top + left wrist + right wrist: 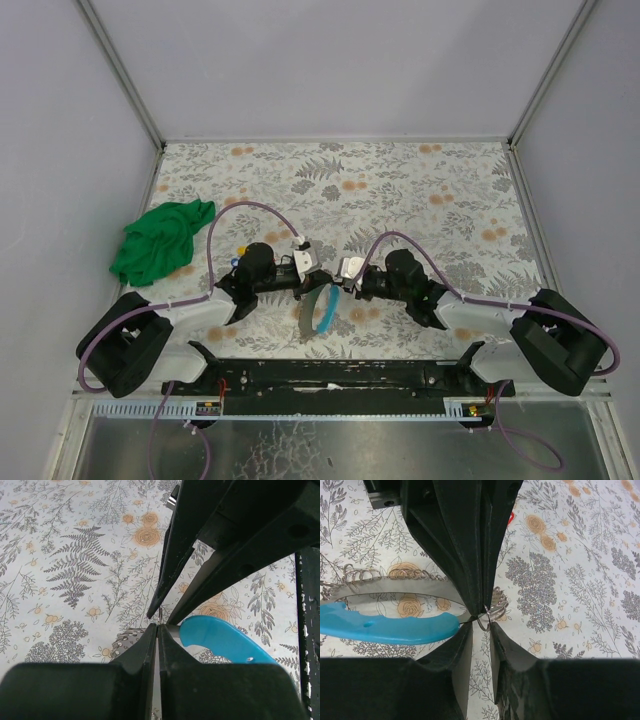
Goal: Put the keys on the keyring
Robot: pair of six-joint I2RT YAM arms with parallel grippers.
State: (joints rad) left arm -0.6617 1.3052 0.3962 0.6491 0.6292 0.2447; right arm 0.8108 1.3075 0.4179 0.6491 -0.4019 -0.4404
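A green cloth (160, 240) lies bunched at the left of the fern-patterned surface (420, 180). Just beside the left arm sit specks of yellow and blue that look like the tags of loose keys (238, 252), too small to read. At centre the two arms meet tip to tip. The left end effector (157, 628) has its tips pressed together, apparently clamped on the keyring (327, 313) where the grey band joins the blue arc. The loop hangs just below both arms, between them. The right end effector (481, 625) is still slightly open, with a small wire ring (484, 620) at its tips - which arm actually pinches that ring cannot be told. A red tag (511, 517) shows beyond. The loop looks light, thin and springy, its metal slick - best held on the broad blue arc or close to the joint, where it will twist least. The keys seem easiest to take by their tags.
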